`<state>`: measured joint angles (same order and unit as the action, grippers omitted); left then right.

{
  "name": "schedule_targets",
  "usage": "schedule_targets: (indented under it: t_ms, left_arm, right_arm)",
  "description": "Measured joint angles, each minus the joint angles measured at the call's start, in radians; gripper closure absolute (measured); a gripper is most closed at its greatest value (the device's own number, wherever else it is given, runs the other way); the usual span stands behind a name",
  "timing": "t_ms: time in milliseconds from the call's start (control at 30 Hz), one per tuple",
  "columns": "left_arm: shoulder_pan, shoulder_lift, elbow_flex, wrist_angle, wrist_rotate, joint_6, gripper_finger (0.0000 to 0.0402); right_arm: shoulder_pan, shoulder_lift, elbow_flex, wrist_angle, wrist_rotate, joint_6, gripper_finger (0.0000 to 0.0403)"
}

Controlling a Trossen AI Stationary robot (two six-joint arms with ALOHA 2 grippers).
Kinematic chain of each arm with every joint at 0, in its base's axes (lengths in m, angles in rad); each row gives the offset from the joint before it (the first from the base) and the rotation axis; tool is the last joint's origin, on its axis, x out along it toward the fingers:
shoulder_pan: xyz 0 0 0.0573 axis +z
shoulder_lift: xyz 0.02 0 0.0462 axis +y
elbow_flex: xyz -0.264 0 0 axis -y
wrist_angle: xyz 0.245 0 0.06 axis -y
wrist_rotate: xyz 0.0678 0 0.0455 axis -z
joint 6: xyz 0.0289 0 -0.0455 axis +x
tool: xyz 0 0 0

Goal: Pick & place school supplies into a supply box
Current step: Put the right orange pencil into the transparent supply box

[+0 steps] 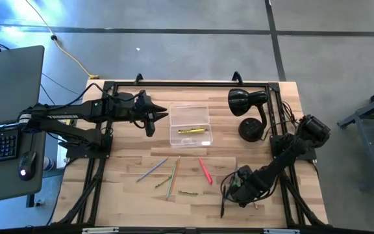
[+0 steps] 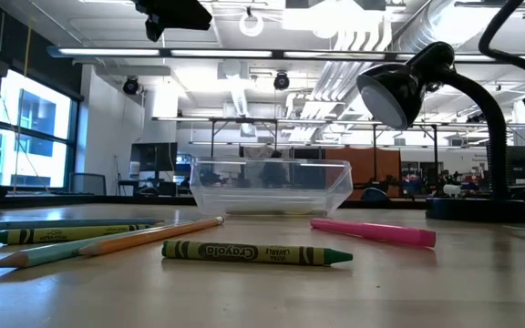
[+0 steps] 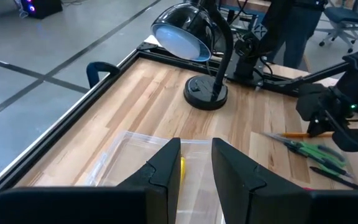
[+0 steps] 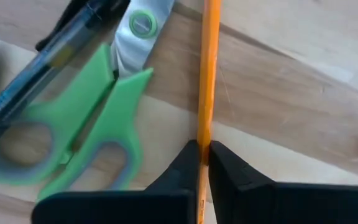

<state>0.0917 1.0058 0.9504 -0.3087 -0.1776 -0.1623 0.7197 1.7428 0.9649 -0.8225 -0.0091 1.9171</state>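
The clear supply box [image 1: 190, 125] stands at the table's far middle with something yellow inside. My left gripper [image 3: 195, 163] hovers open just left of the box, above its rim. Loose pencils [image 1: 154, 170], a pink marker [image 1: 204, 170] and a green crayon [image 2: 258, 252] lie on the table nearer the front. My right gripper [image 4: 205, 146], at the near right [image 1: 240, 187], is shut on an orange pencil [image 4: 209, 74]. Green-handled scissors [image 4: 86, 137] and a dark pen [image 4: 42, 68] lie beside it. My right gripper pinches the orange pencil's shaft [image 4: 204, 132] between its two fingertips. The fingers point down from above and lie across the pencil. The pencil runs on away from the fingers over the wood; whether it is clear of the table I cannot tell.
A black desk lamp [image 1: 249, 110] stands at the far right, right of the box. Black frame rails [image 1: 187, 83] edge the table. A laptop, keyboard and mouse [image 1: 12, 130] sit on a desk left of the table.
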Motion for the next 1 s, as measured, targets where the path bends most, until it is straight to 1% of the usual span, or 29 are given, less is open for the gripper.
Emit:
schedule_targets:
  t_ms: [133,367,500,567,700,800,1000]
  left_arm:
    - [0.000,0.000,0.000,0.000,0.000,0.000,0.0279]
    - [0.000,0.000,0.000,0.000,0.000,0.000,0.0279]
    - [0.000,0.000,0.000,0.000,0.000,0.000,0.0279]
    - [0.000,0.000,0.000,0.000,0.000,0.000,0.0279]
    - [0.000,0.000,0.000,0.000,0.000,0.000,0.0279]
    - [0.000,0.000,0.000,0.000,0.001,0.000,0.0279]
    - [0.000,0.000,0.000,-0.001,0.003,-0.001,0.0279]
  right_arm:
    - [-0.003,0.000,0.000,-0.002,0.037,-0.015,0.0393]
    - [-0.017,-0.002,0.000,-0.011,0.111,-0.036,0.0400]
    - [-0.051,-0.002,0.001,-0.057,0.138,-0.048,0.0397]
    - [-0.072,-0.002,0.000,-0.091,0.169,-0.069,0.0399]
    - [-0.133,-0.002,0.001,-0.088,0.252,-0.144,0.0400]
    - [-0.190,-0.002,0.001,-0.077,0.306,-0.231,0.0398]
    - [-0.295,-0.002,0.001,-0.050,0.384,-0.401,0.0401]
